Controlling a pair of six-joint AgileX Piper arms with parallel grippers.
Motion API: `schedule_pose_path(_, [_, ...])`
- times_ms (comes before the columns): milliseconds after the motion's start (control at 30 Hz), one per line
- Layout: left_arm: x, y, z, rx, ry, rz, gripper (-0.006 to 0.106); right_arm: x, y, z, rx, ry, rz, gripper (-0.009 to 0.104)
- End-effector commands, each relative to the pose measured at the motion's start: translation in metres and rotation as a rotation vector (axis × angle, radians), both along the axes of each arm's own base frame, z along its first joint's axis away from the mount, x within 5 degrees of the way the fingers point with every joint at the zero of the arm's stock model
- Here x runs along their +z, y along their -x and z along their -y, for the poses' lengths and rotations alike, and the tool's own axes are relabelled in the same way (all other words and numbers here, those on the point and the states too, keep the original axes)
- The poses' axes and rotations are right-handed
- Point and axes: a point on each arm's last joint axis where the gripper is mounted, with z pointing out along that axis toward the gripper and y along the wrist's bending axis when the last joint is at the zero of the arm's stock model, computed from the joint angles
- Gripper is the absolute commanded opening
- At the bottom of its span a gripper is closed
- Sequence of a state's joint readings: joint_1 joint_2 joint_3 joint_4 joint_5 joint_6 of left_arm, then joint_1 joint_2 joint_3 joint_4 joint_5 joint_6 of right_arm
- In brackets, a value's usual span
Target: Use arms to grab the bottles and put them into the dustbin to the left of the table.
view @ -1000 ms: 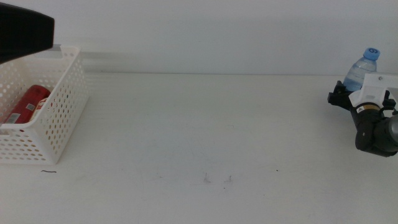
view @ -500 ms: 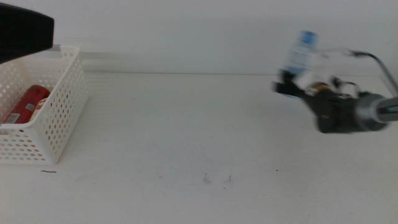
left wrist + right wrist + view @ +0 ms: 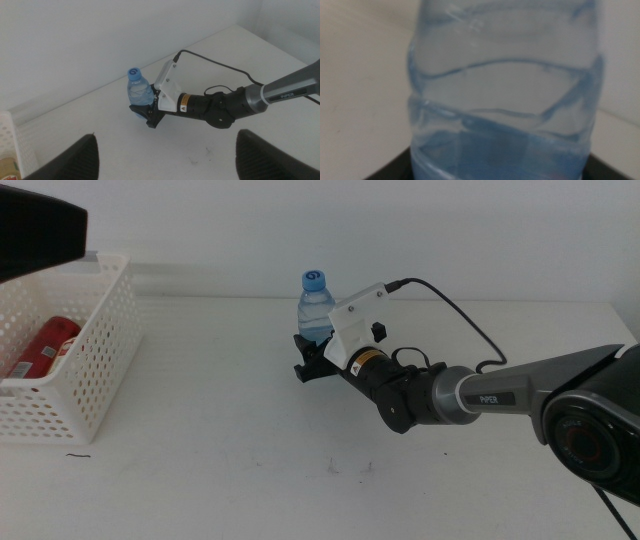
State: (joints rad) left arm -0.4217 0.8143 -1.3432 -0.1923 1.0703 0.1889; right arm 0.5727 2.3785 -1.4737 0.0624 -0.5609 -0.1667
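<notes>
Middle view: my right gripper [image 3: 308,362] reaches to mid-tabletop [image 3: 250,410], its fingers clenched around the upright water bottle [image 3: 315,305]. The dustbin [image 3: 95,370] at the left edge holds the red soda can [image 3: 42,348]. Left wrist view: my left gripper [image 3: 165,155] hangs above, fingers released and wide apart, with the bottle between cap and base visible. Right wrist view: only the bottle's ribbed clear body, filling the frame.

Clear blue-capped water bottle [image 3: 315,306] upright mid-table; red can [image 3: 41,347] lying in white dustbin [image 3: 103,360].
</notes>
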Motion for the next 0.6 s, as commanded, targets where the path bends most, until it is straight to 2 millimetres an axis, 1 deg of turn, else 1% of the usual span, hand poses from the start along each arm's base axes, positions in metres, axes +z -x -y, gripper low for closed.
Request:
schedule_pose_path(0, [0.001, 0.0, 0.0, -0.002, 0.01, 0.011, 0.094, 0.007, -0.005, -0.002, -0.004, -0.025, 0.05, 0.0])
schedule_pose_path(67, [0.001, 0.0, 0.0, -0.002, 0.01, 0.011, 0.094, 0.001, -0.005, -0.001, -0.009, -0.022, 0.035, 0.006])
schedule_pose_path(133, [0.001, 0.0, 0.0, -0.001, 0.012, 0.009, 0.094, -0.004, -0.005, -0.001, -0.015, -0.021, 0.021, 0.016])
schedule_pose_path(233, [0.001, 0.0, 0.0, -0.001, 0.012, 0.009, 0.094, -0.007, -0.004, -0.001, -0.026, -0.045, -0.036, 0.045])
schedule_pose_path(333, [0.001, 0.0, 0.0, -0.002, 0.009, 0.011, 0.094, -0.005, -0.001, 0.0, -0.046, -0.066, -0.15, 0.083])
schedule_pose_path(367, [0.001, 0.0, 0.0, -0.002, 0.009, 0.011, 0.094, -0.004, 0.001, 0.001, -0.049, -0.052, -0.193, 0.094])
schedule_pose_path(467, [0.001, 0.0, 0.0, -0.002, 0.009, 0.011, 0.094, 0.005, 0.01, 0.001, -0.045, -0.014, -0.272, 0.093])
schedule_pose_path(567, [0.001, 0.0, 0.0, -0.002, 0.009, 0.011, 0.094, 0.026, 0.03, 0.001, -0.02, -0.009, -0.26, 0.093])
